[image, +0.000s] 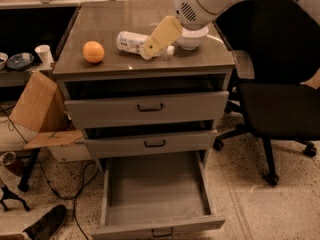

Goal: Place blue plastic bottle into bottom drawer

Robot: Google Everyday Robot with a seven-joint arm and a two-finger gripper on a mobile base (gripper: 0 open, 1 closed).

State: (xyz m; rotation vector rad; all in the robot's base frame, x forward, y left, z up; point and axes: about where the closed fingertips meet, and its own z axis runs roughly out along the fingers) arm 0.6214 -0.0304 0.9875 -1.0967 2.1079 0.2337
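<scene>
The blue plastic bottle (130, 41), clear with a whitish label and a white cap, lies on its side on the grey cabinet top (115, 19), cap end to the right. My gripper (148, 52), tan, reaches down from the upper right and overlaps the bottle's right end, hiding part of it. The bottom drawer (155, 196) is pulled wide open below, its bare grey inside showing, with its small dark handle at the front edge.
An orange (93, 51) sits left of the bottle. A white bowl (194, 38) stands right of the gripper. The two upper drawers (150, 108) are slightly open. A black office chair (280, 104) stands to the right, and a cardboard box (37, 109) and cables lie to the left.
</scene>
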